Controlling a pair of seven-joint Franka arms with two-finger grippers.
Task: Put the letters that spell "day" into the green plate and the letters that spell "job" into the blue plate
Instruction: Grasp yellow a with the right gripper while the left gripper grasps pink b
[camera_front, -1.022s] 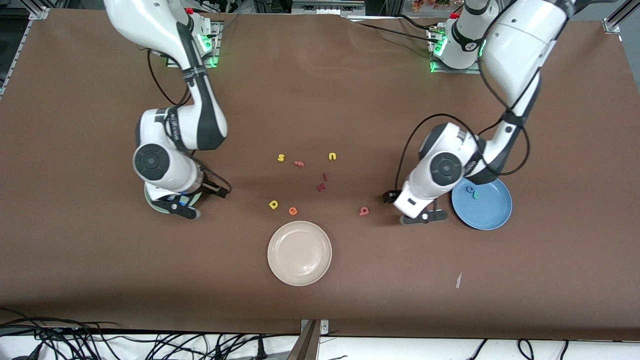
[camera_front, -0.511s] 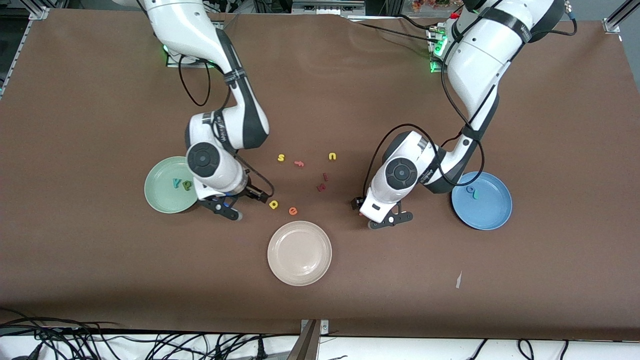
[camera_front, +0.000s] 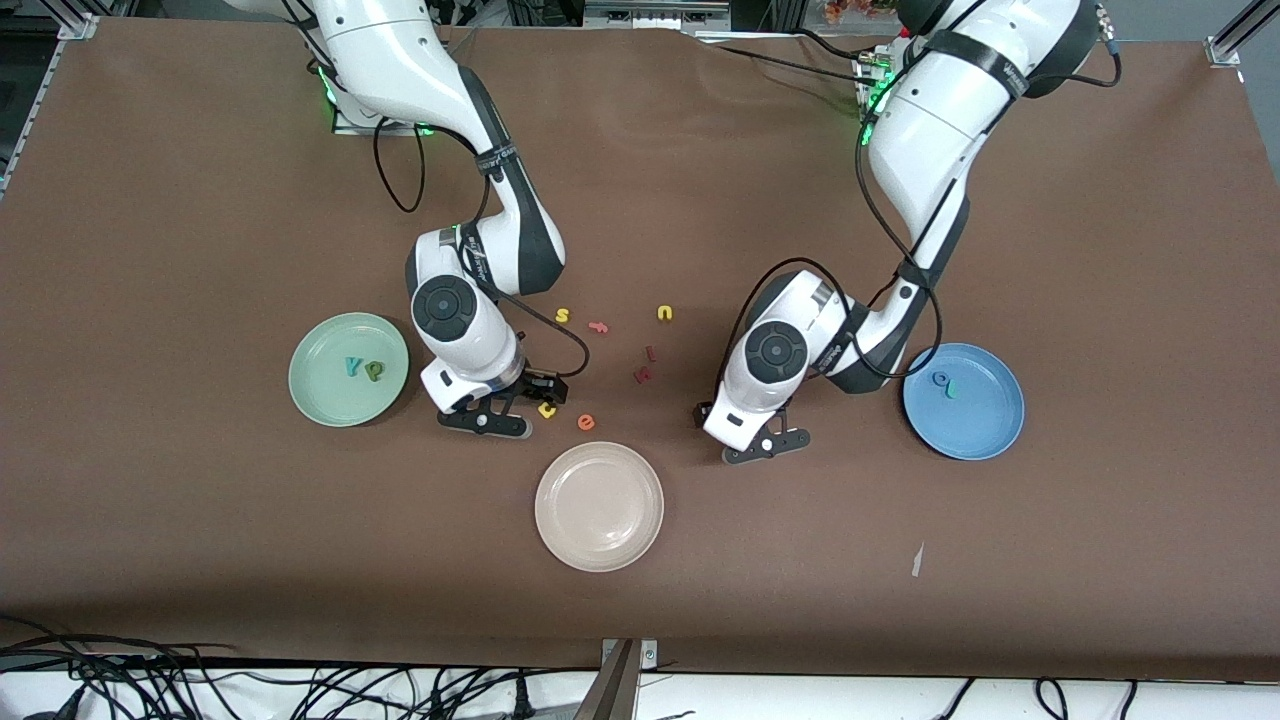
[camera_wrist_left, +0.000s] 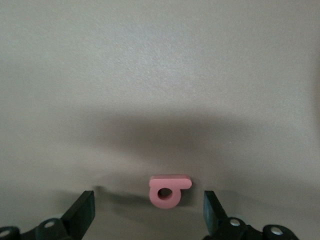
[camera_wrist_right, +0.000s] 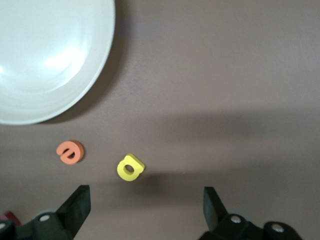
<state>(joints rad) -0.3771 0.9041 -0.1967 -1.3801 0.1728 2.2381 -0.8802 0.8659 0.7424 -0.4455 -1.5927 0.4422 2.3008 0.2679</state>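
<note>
My right gripper (camera_front: 497, 412) hangs low over the desk (camera_front: 180, 520) with its jaws spread wide and empty, bracketing the yellow a (camera_wrist_right: 130, 167) so that a straight descent would put one finger on each side of it; the orange e (camera_wrist_right: 70, 151) lies just beside that letter and must stay outside the jaws. My left gripper (camera_front: 765, 444) stands the same way, fully open and holding nothing, with the salmon-red b (camera_wrist_left: 168, 189) centred between its fingers (camera_wrist_left: 83, 212) for the same reason. Taking the beige-white plate (camera_front: 599, 506) as landmark: the a and the e lie just farther from the front camera than its rim, and the b lies off toward the left arm's end. The green plate (camera_front: 318, 395) sits toward the right arm's end and already carries the teal y (camera_front: 352, 366) and the dark-green d (camera_front: 373, 371); the blue plate (camera_front: 985, 425) sits toward the left arm's end and carries the blue o (camera_front: 940, 379) and the teal j (camera_front: 952, 388). In my judgement, one letter per word remains. The desk is covered in plain brown matting; cables (camera_front: 250, 685) trail along its edge nearest the front camera.
</note>
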